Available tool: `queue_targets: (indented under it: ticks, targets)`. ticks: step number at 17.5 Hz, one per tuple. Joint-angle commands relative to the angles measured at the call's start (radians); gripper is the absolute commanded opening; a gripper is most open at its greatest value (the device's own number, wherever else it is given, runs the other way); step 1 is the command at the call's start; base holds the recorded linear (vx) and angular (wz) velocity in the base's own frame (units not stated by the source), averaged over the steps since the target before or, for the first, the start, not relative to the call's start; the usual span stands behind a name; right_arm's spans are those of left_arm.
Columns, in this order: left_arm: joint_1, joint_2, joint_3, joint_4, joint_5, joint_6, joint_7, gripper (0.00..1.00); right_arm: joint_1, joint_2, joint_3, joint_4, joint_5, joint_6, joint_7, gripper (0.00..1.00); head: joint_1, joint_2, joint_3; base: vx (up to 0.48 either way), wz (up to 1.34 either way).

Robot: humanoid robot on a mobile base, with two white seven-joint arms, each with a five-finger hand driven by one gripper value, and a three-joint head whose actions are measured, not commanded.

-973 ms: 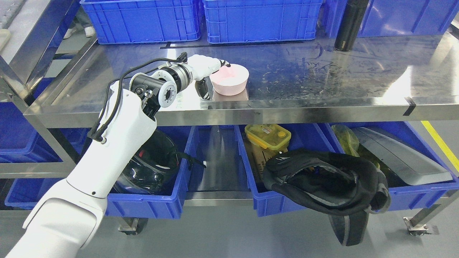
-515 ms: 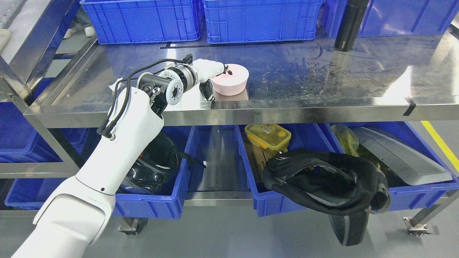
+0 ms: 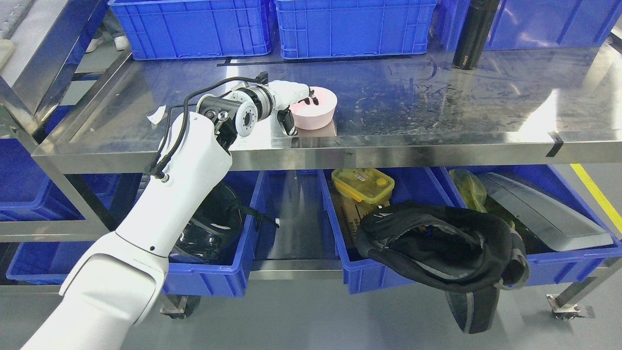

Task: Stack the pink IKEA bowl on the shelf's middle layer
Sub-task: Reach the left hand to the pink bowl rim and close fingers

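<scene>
A pink bowl [image 3: 321, 110] stands upright on the steel middle shelf [image 3: 437, 112], near its front edge and left of centre. My left hand [image 3: 301, 115] reaches in from the lower left and is still partly open around the bowl's left rim. Its fingers [image 3: 309, 99] hook over the rim into the bowl, and the dark thumb [image 3: 290, 124] is at the outer wall. The bowl's left side is partly hidden by the hand. No second bowl shows on the shelf. The right arm is out of view.
Blue crates [image 3: 194, 26] [image 3: 354, 24] line the shelf's back, with a black bottle [image 3: 474, 34] at the back right. A paper scrap [image 3: 155, 116] lies to the left. Below, blue bins hold a helmet [image 3: 209, 228], a yellow lunchbox [image 3: 362, 184] and a black padded item [image 3: 437, 243].
My left arm has pushed forward and to the right. The fingers have come further over the bowl's rim, and the bowl has stayed in the same place on the shelf.
</scene>
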Motion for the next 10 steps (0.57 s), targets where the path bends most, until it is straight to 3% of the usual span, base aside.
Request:
queue_targets:
  ticks: [1,8,10]
  targets:
    - [-0.007,-0.045,0.006,0.1,-0.028,0.001,-0.001,0.63,0.015,-0.017,0.0,-0.017,0.0,0.0,0.0,1.0,0.0,0.0,0.0,0.0,0.0]
    - [-0.031,-0.116,0.024,0.176,-0.03,0.001,-0.001,0.47,0.015,-0.017,0.0,-0.017,0.001,0.0,0.0,1.0,0.0,0.0,0.0,0.0,0.0]
    - [-0.028,-0.127,0.039,0.179,-0.03,-0.001,0.008,0.35,0.015,-0.017,0.0,-0.017,0.001,0.0,0.0,1.0,0.0,0.0,0.0,0.0,0.0]
